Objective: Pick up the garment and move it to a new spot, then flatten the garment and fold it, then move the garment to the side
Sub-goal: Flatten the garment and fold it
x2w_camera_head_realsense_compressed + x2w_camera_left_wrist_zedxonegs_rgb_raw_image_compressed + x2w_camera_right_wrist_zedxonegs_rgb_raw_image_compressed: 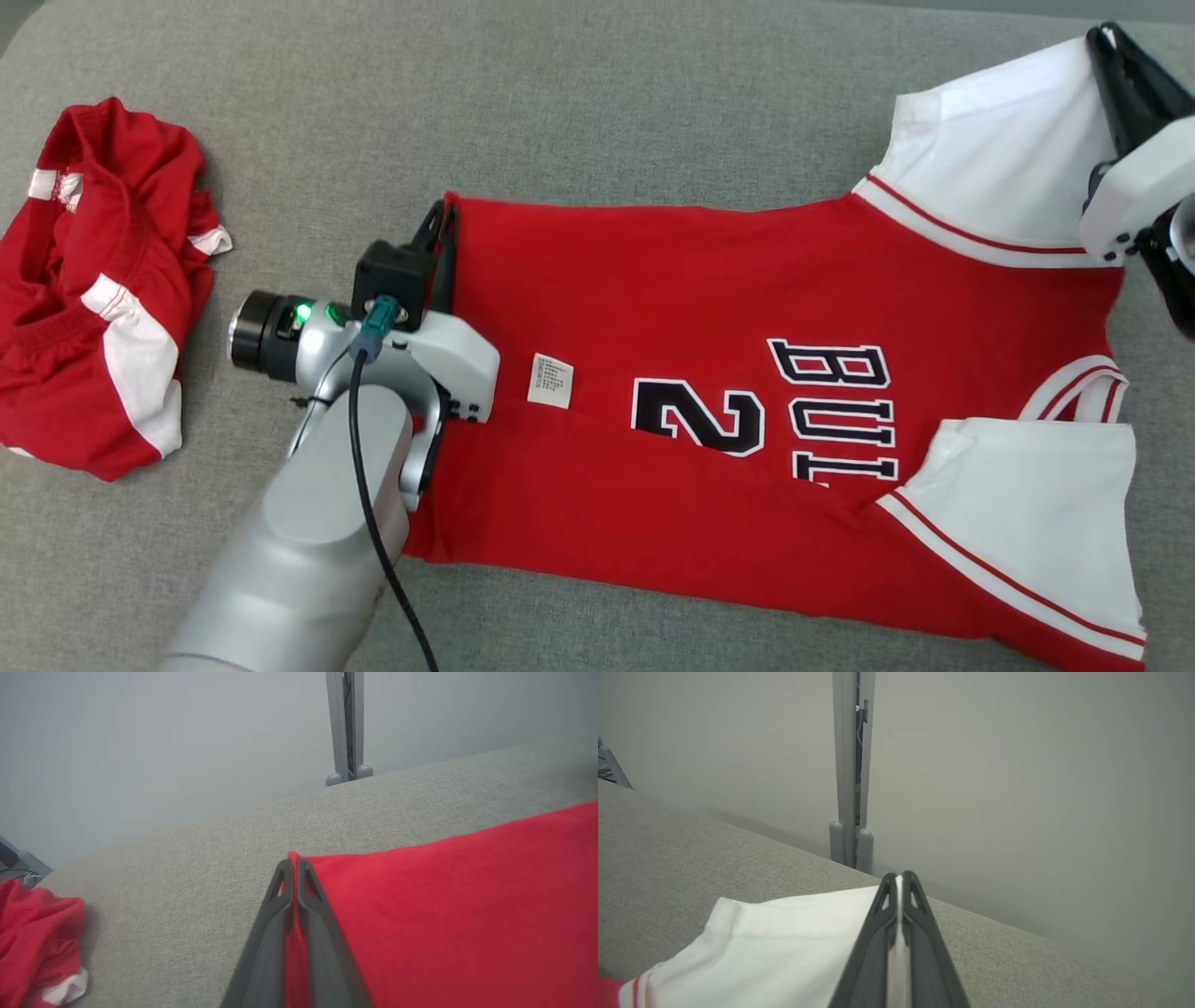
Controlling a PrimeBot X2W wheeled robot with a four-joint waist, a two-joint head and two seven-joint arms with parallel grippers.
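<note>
Since the jersey (747,308) lies spread on the cushion (467,93) from centre out to 3 o'clock, I judge the move and the flattening done and the folding begun: its 6 o'clock side looks turned in, label (550,379) showing. My left claw (446,217) is clamped on the hem corner (454,200) at 10 o'clock, and my right claw (1106,37) on the white sleeve (999,149) at 2 o'clock. Left, I reckon: fold this far side over, halve it, shift it aside. A crumpled red heap (93,299) sits at 9 o'clock, well apart; I see nothing blocking the fold.
</note>
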